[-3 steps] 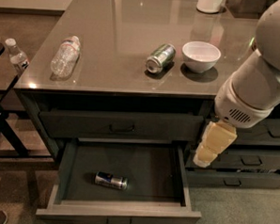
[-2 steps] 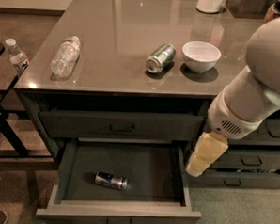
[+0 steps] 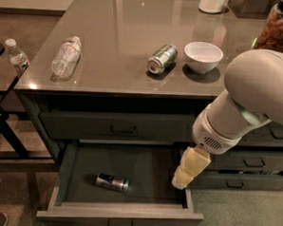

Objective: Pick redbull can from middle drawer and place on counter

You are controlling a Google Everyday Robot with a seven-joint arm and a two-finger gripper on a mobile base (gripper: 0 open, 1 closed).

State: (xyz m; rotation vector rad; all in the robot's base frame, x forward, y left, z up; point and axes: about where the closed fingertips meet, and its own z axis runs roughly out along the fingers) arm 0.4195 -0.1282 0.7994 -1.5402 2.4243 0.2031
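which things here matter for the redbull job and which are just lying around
Job: redbull can, lying in the open middle drawer; counter; gripper, over the drawer's right side.
Lying about: green can, white bowl, water bottle on the counter; snack jar; small bottle at left.

One high camera, angled down over counter (image 3: 118, 32) and open middle drawer (image 3: 126, 213), tool (image 3: 181, 180) lower right

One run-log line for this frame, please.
gripper: at right end of open middle drawer | redbull can: lying on side on drawer floor, apart from gripper | counter: no redbull can yet
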